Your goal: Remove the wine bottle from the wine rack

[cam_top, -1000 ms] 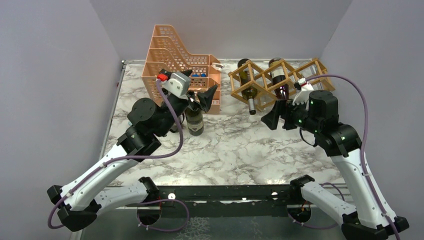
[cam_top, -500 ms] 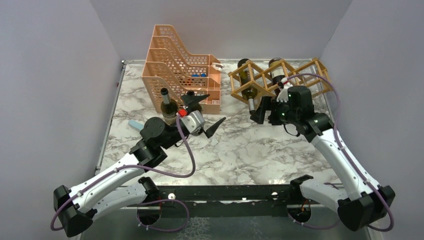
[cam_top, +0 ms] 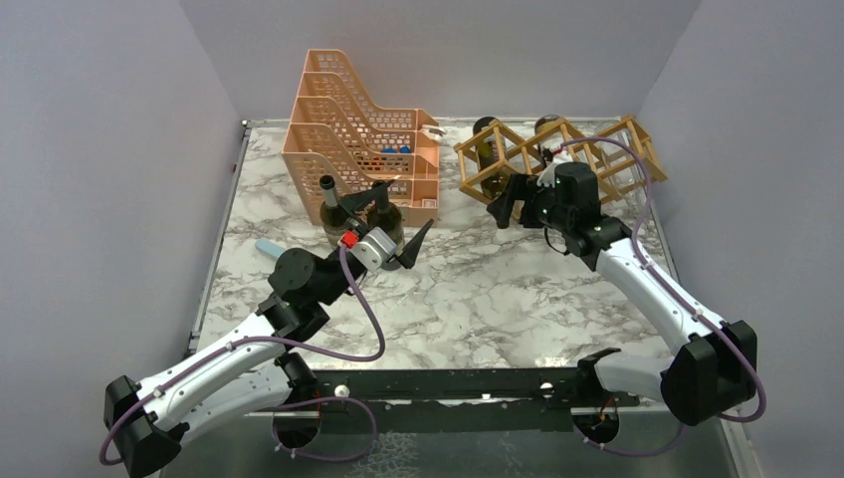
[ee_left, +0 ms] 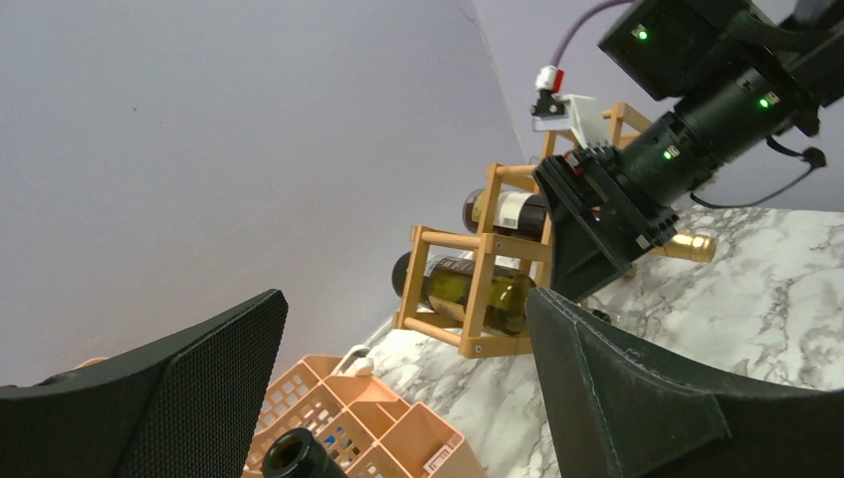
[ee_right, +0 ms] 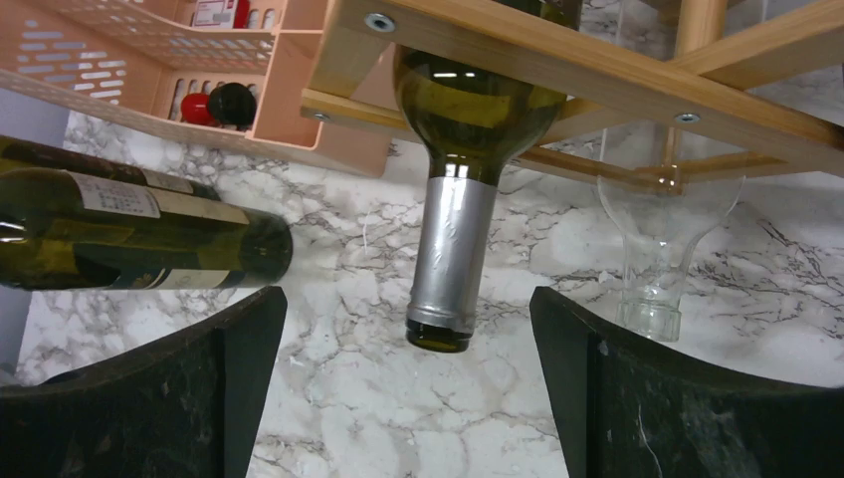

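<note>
Looking over the feeds, I found the left gripper (ee_left: 405,299) spread wide and holding nothing, close beside two upright bottles (cam_top: 333,211) in front of the orange organizer (cam_top: 338,129). A careless swing of that arm could have tipped either one.

Farther out, the right gripper (ee_right: 406,299) was also wide open and empty. Its jaws bracketed the silver-foiled neck of the wine bottle (ee_right: 450,249) without touching it. The bottle lay in a cell toward the left end of the wine rack (ee_right: 597,70), with its neck poking out over the marble.

My main worry was the foil. It looked slick, so a pinch low on the neck might have slipped once the bottle's weight came on. A pull off the bottle's axis could have wedged its shoulder against the slats and dragged the light rack along. Just beyond, a clear bottle (ee_right: 662,249) hung from the next cell, near enough for the outer finger to clip it.
</note>
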### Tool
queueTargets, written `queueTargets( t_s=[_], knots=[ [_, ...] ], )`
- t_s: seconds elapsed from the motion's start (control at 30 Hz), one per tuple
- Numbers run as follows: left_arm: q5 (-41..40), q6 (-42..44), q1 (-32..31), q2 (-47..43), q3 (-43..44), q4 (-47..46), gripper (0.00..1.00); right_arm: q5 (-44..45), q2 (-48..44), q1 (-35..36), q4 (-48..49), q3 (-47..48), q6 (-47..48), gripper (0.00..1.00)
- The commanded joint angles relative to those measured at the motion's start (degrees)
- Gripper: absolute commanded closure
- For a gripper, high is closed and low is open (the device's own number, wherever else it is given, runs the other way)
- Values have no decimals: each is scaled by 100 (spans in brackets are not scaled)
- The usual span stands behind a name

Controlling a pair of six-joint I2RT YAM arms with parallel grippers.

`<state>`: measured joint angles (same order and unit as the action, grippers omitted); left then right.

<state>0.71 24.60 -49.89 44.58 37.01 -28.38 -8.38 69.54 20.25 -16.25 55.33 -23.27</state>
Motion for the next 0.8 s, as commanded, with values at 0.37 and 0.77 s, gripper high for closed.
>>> queueTargets(
  t_s=[0.37, 0.77],
  knots=[
    [-494, 258, 4, 113, -239, -549, 4, 232, 987, 14, 2634, -769, -426, 38],
    [-627, 324, 5, 118, -308, -674, 4, 263, 1532, 12, 3193, -791, -711, 49]
  ],
)
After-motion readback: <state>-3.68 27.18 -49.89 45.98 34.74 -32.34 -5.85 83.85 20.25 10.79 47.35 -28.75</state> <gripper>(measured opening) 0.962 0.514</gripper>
